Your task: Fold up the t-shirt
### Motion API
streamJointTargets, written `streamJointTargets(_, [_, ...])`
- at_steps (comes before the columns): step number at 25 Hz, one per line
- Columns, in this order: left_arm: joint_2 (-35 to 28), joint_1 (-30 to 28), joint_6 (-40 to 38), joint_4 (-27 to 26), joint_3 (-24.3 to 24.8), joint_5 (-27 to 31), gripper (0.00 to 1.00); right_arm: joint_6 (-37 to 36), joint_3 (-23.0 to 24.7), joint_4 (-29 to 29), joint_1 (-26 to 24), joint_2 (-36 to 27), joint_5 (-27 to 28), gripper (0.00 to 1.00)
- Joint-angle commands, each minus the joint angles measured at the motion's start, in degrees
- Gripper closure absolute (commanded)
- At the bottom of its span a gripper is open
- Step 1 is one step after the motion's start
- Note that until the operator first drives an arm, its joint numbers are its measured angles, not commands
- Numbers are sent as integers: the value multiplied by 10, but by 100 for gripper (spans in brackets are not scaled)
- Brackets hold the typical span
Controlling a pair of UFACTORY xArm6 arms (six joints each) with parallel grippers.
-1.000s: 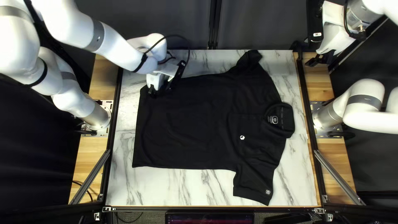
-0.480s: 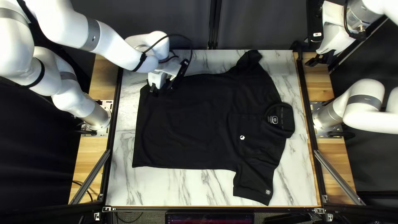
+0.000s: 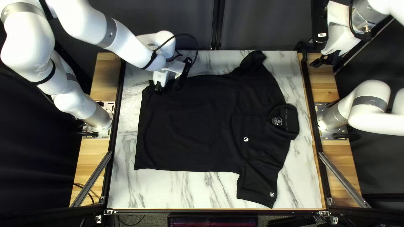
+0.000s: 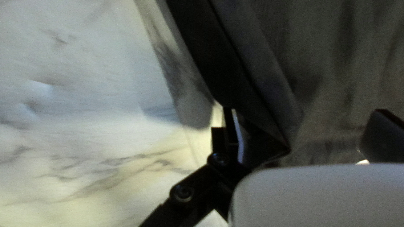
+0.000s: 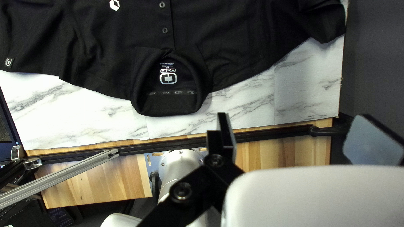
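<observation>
Black shirt (image 3: 189, 126) all spread out
We've got left gripper (image 3: 168, 88) at its edge, right gripper (image 3: 318, 54) off it, both with fingers apart.

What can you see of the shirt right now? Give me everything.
The shirt is a black, short-sleeved polo in what looks like soft knit, with a collar, front buttons and a white chest logo. It lies front up, unfolded and lightly wrinkled, on the marble-patterned surface. The open left gripper is at its far hem corner, one finger apparently against the cloth.
</observation>
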Motion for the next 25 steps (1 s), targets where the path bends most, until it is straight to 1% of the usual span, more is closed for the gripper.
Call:
streamJointTargets(1, [-62, -61, -31, -18, 41, 12, 0, 0, 0, 0, 0, 0, 0, 0])
streamJointTargets(2, [-78, -73, -37, -22, 47, 17, 0, 0, 0, 0, 0, 0, 0, 0])
streamJointTargets(4, [-130, -112, -56, -27, 60, 43, 0, 0, 0, 0, 0, 0, 0, 0])
streamJointTargets(8, [-201, -161, -86, -21, 60, 94, 0, 0, 0, 0, 0, 0, 0, 0])
streamJointTargets(11, [-222, -190, -102, -17, 48, 117, 0, 0, 0, 0, 0, 0, 0, 0])
streamJointTargets(16, [-204, -203, -100, -15, 39, 107, 0, 0, 0, 0, 0, 0, 0, 0])
streamJointTargets(20, [-152, -201, -109, -3, 20, 88, 0, 0, 0, 0, 0, 0, 0, 0])
streamJointTargets(22, [-134, -207, -133, 8, 9, 85, 0, 0, 0, 0, 0, 0, 0, 0])
streamJointTargets(25, [-94, -224, -205, 35, -11, 74, 0, 0, 0, 0, 0, 0, 0, 0])
